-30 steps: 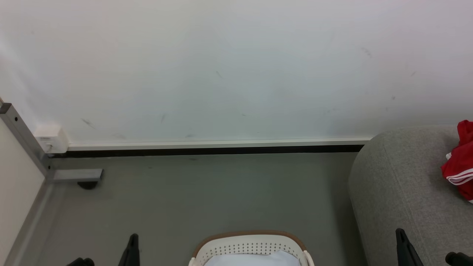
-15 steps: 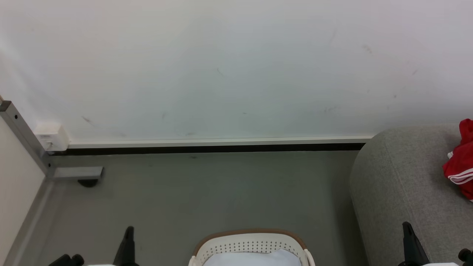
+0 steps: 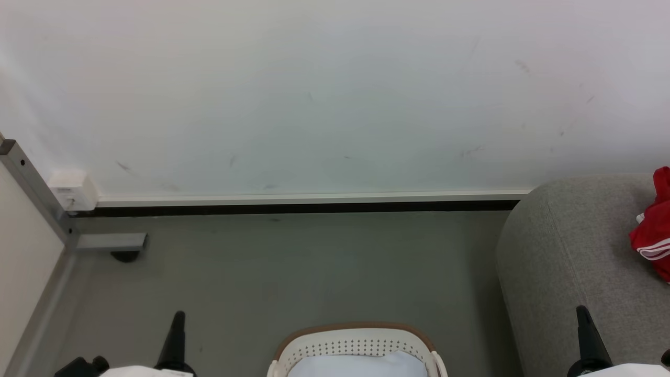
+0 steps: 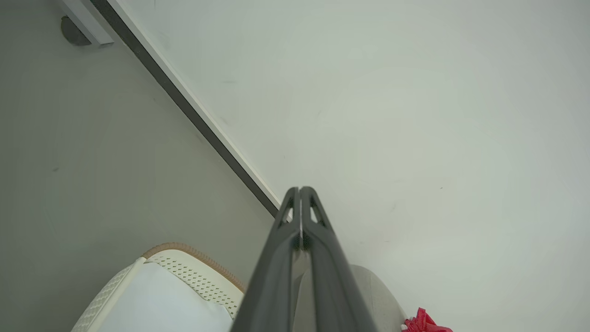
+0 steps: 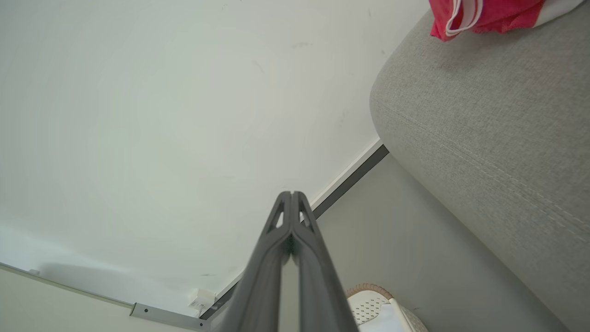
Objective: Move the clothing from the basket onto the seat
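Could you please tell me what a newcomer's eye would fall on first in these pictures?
The red clothing stands out at once, lying on the grey seat at the head view's right edge. Next comes the white basket at bottom centre on the floor, holding something pale. The left fingers and right fingers rise dark and shut on either side of it.
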Robot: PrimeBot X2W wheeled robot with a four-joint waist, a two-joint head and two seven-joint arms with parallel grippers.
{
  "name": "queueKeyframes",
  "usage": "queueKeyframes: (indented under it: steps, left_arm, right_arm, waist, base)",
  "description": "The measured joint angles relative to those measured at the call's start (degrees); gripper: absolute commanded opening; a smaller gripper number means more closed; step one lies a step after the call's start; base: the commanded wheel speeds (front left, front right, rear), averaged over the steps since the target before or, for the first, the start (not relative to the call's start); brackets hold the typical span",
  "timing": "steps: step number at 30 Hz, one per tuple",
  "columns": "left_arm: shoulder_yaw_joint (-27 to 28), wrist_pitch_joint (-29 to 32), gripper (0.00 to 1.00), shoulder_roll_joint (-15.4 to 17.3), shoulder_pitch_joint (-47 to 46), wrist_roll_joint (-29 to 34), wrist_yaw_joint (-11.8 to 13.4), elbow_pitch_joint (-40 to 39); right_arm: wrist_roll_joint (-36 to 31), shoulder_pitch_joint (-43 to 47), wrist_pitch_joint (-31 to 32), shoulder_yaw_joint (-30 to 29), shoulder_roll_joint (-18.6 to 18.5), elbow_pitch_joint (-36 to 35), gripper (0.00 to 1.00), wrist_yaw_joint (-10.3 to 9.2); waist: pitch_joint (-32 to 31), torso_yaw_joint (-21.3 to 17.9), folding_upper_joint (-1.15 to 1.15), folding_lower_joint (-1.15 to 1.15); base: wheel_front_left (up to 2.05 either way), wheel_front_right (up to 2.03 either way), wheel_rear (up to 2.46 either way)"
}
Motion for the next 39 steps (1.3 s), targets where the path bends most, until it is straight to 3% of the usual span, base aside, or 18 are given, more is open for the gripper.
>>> queueKeyframes:
  steps: [39]
  left_arm:
    - [3.60,5.42,0.00,-0.19,-2.87,-20.65,-0.57,-2.14]
  right_arm:
    - [22.74,-2.35,4.80,-1.55,-1.00,-2.11,0.00,-0.01]
  waist:
    - [1.24,0.39,0.00,0.00]
  base:
    - [0.00,0.00,0.00]
